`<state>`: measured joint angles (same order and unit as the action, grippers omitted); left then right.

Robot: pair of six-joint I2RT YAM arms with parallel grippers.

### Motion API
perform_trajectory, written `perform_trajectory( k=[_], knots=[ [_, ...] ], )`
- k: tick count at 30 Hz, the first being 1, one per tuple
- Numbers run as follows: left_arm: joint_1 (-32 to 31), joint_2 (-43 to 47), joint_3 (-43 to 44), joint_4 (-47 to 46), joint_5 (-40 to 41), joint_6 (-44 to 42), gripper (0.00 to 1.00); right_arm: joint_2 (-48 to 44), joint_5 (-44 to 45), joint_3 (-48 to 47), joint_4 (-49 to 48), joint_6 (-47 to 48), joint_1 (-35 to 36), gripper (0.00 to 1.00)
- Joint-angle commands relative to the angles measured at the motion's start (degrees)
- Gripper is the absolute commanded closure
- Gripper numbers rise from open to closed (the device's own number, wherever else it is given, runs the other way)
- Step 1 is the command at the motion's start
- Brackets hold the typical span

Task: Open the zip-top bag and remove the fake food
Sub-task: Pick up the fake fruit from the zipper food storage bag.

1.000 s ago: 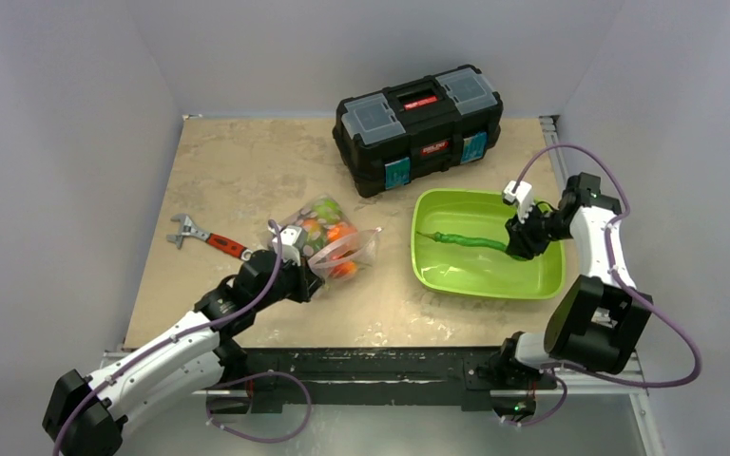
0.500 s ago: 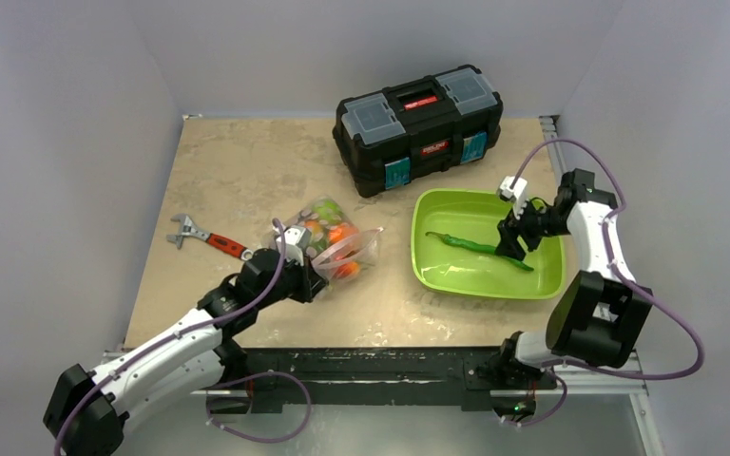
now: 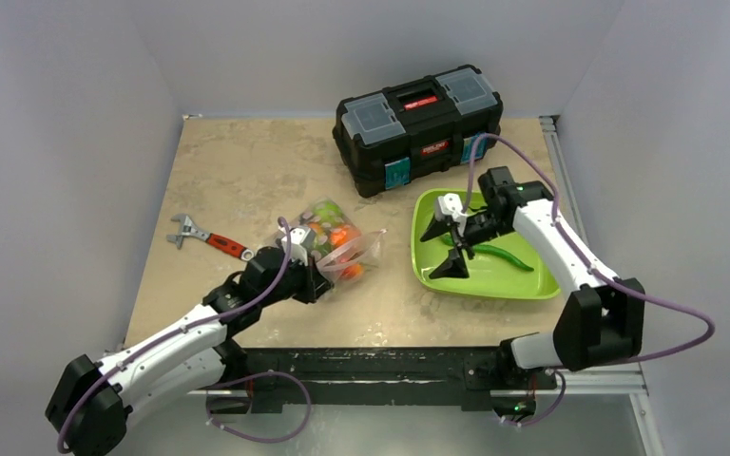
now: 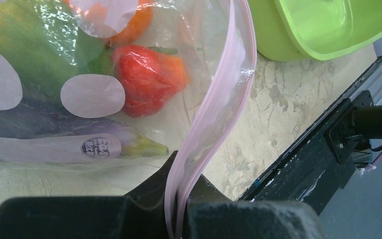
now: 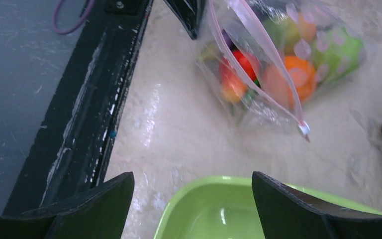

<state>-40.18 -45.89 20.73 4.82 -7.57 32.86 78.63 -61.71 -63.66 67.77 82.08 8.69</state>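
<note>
The zip-top bag [image 4: 194, 55] is thin, clear, crinkly plastic; the green tub [image 3: 523, 290] glossy, smooth plastic; the surface [image 3: 247, 161] seems matt, mottled stone.

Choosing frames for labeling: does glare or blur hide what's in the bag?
Top view: sharp, but the bag is small. Left wrist: glare on the plastic, food readable. Right wrist: bag slightly soft, right gripper a dark blur.

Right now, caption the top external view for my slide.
Shut left gripper pinches the clear, food-filled zip-top bag; open right gripper hovers over the lime-green plastic tray holding a long green chili pepper.
</note>
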Motion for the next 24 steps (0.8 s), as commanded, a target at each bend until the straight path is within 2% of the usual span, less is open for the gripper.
perform_trajectory(
  k=[1, 6, 11, 16, 22, 24],
  knots=[
    [0.3, -1.5, -0.6, -5.9, -2.3, 2.1, 1.0, 1.3, -3.9, -3.6, -10.3, -14.8, 8.1, 0.16],
    [0.3, -3.0, -1.3, -8.2, -3.0, 3.0, 1.0, 0.7, 7.4, -0.5, -36.5, -42.6, 18.7, 0.38],
    [0.3, -3.9, -1.9, -9.4, -3.8, 3.8, 1.0, 3.2, 12.6, 1.3, -51.8, -60.2, 24.3, 0.58],
    [0.3, -4.2, -2.5, -10.7, -4.1, 4.6, 1.0, 8.0, 19.3, 0.4, -56.1, -66.3, 28.3, 0.72],
    [0.3, -4.0, -3.2, -11.4, -4.3, 5.4, 1.0, 11.4, 22.7, 1.6, -57.0, -66.7, 30.1, 0.84],
    [0.3, -4.0, -3.3, -11.5, -4.1, 5.4, 1.0, 11.0, 22.9, 3.2, -58.4, -67.2, 30.1, 0.86]
  ],
)
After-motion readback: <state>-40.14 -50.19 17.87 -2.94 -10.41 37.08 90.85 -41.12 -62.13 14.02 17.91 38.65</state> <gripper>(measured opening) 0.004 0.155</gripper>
